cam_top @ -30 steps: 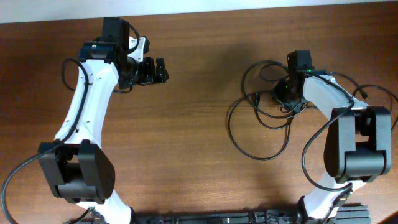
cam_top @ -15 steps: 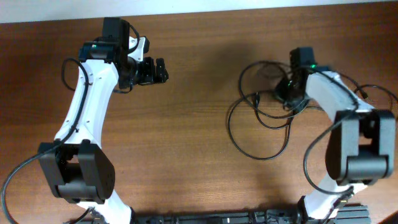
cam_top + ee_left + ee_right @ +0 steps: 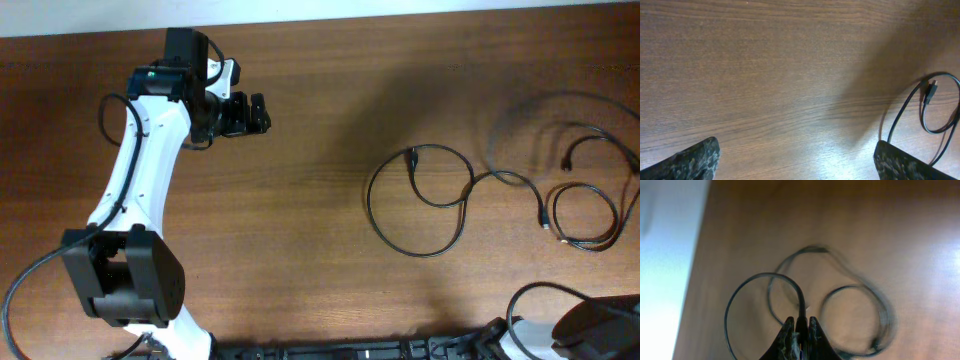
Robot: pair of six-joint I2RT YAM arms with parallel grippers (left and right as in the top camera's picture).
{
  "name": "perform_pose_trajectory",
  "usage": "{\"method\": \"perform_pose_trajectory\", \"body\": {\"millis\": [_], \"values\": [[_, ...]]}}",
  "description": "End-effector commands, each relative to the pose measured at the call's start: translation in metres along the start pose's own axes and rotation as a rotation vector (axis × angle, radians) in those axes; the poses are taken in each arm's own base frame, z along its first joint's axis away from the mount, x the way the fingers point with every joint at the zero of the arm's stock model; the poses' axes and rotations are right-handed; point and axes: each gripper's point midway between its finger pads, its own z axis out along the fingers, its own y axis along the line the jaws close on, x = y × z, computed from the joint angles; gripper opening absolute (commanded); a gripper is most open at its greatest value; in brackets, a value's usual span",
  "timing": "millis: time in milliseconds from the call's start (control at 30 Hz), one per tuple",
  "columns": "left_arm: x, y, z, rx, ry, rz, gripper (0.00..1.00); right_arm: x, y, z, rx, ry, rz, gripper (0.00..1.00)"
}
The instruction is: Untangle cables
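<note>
Cables [image 3: 469, 186]: thin black loose loops, small plugs; right end effector [image 3: 800, 330] pinches one; left end effector [image 3: 797, 161] apart.

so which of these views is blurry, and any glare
Right wrist: the cables are smeared with blur, only the strand at the right gripper fairly crisp. Overhead: they look ghosted at top right, with a broad shadow there. Left wrist: sharp, pale sheen low on the table.

The table [image 3: 300, 200] is brown wood with thin lines running across it. A white strip [image 3: 400, 8] runs along its far edge. A soft dark shadow [image 3: 425, 90] lies on the wood.
</note>
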Motion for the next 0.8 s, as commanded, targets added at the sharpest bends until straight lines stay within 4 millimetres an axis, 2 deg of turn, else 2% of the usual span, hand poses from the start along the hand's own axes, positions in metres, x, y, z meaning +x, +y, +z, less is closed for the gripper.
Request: {"method": "perform_pose_trajectory", "body": {"millis": [0,33,67,100,133,200,267,300,333,367,433,467,500,567,633,700,733,767], "values": [[0.0,-0.005,-0.005,0.007,-0.011,0.008,0.99,-0.016,-0.02,-0.005,0.037,-0.036,0.062,0.07],[0.0,-0.005,-0.005,0.008,-0.011,0.01,0.99,-0.012,-0.017,-0.003,0.027,-0.024,0.055,0.22],[0.0,-0.006,-0.005,0.008,-0.011,0.01,0.99,-0.006,-0.009,0.0,0.013,-0.004,0.039,0.53],[0.0,-0.006,-0.005,0.008,-0.011,0.01,0.99,0.003,0.002,0.003,-0.011,0.025,-0.013,0.72],[0.0,-0.006,-0.005,0.008,-0.01,0.01,0.99,0.02,0.019,0.009,-0.052,0.073,-0.103,0.77],[0.0,-0.005,-0.005,0.007,-0.011,0.01,0.99,0.056,0.048,0.014,-0.112,0.165,-0.273,0.78],[0.0,-0.005,-0.005,0.007,-0.01,0.01,0.99,0.114,0.082,0.016,-0.2,0.297,-0.525,0.79],[0.0,-0.005,-0.005,0.007,-0.01,0.01,0.99,0.133,0.089,0.016,-0.209,0.338,-0.598,0.81],[0.0,-0.005,-0.005,0.006,-0.01,0.009,0.99,0.167,0.095,0.015,-0.219,0.41,-0.72,0.84],[0.0,-0.004,-0.005,0.002,-0.011,0.009,0.99,0.189,0.097,0.014,-0.221,0.462,-0.796,0.84],[0.0,0.001,-0.005,-0.03,-0.014,0.009,0.99,0.25,0.097,0.014,-0.203,0.614,-0.963,0.84],[-0.001,0.001,-0.005,-0.03,-0.015,0.009,0.99,0.273,0.096,0.017,-0.191,0.669,-1.016,0.86],[-0.001,0.001,-0.005,-0.03,-0.015,0.009,0.99,0.297,0.095,0.02,-0.18,0.724,-1.08,0.86],[-0.001,0.001,-0.005,-0.03,-0.015,0.009,0.99,0.358,0.091,0.033,-0.137,0.838,-1.208,0.86],[-0.001,0.001,-0.005,-0.03,-0.015,0.009,0.99,0.385,0.086,0.042,-0.108,0.882,-1.264,0.86],[0.0,0.001,-0.005,-0.03,-0.014,0.009,0.99,0.421,0.076,0.052,-0.07,0.945,-1.335,0.85],[0.0,0.001,-0.005,-0.03,-0.015,0.009,0.99,0.44,0.07,0.059,-0.039,0.954,-1.388,0.8],[0.0,0.001,-0.005,-0.03,-0.014,0.009,0.99,0.447,0.068,0.066,0.004,0.924,-1.406,0.79]]}}
